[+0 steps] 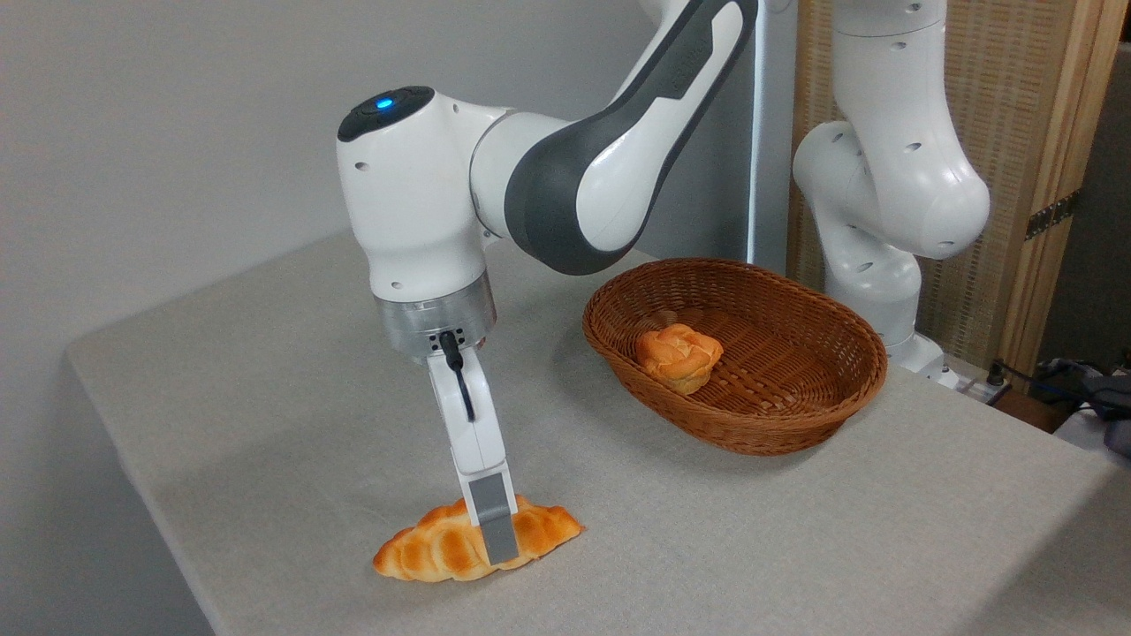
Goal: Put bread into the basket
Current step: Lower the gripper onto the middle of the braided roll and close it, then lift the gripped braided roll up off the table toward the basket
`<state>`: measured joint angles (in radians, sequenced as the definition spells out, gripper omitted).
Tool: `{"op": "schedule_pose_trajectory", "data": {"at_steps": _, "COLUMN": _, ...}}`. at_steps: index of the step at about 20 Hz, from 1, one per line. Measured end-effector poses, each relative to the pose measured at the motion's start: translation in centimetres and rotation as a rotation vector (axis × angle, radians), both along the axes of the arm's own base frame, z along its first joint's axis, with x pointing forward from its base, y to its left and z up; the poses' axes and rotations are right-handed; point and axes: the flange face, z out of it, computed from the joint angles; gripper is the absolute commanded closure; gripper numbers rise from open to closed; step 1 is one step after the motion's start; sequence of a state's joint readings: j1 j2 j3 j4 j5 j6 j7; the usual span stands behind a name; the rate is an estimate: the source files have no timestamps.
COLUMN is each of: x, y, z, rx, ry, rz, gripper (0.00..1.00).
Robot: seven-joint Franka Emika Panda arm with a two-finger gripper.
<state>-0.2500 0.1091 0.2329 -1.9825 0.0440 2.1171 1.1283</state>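
Your claw (497, 530) straddles the ridged braided bread (442, 548) on the cloth counter (265, 397), grip unclear; woven oval basket (795, 415) at 2 o'clock.

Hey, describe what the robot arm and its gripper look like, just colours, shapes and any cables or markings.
The arm has glossy white rounded shells with dark grey sections at the joints and small round holes in the casing. A blue light glows on a dark cap on top. A silver metal ring joins the wrist to the gripper, which is white with a short black cable down its side and a flat grey finger pad.
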Motion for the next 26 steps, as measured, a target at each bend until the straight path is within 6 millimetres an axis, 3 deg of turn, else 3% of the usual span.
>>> {"op": "schedule_pose_trajectory", "data": {"at_steps": 4, "x": 0.1, "y": 0.0, "z": -0.4, "rx": 0.002, "ry": 0.005, "rz": -0.023, "gripper": 0.01}}
{"op": "schedule_pose_trajectory", "data": {"at_steps": 9, "x": 0.1, "y": 0.0, "z": -0.6, "rx": 0.003, "ry": 0.008, "rz": -0.025, "gripper": 0.56}}
{"op": "schedule_pose_trajectory", "data": {"at_steps": 10, "x": 0.1, "y": 0.0, "z": -0.6, "rx": 0.003, "ry": 0.008, "rz": -0.025, "gripper": 0.62}}
{"op": "schedule_pose_trajectory", "data": {"at_steps": 22, "x": 0.2, "y": -0.1, "z": -0.5, "rx": 0.003, "ry": 0.005, "rz": -0.025, "gripper": 0.60}}
{"op": "schedule_pose_trajectory", "data": {"at_steps": 26, "x": 0.0, "y": 0.0, "z": 0.9, "rx": -0.002, "ry": -0.017, "rz": -0.025, "gripper": 0.59}}
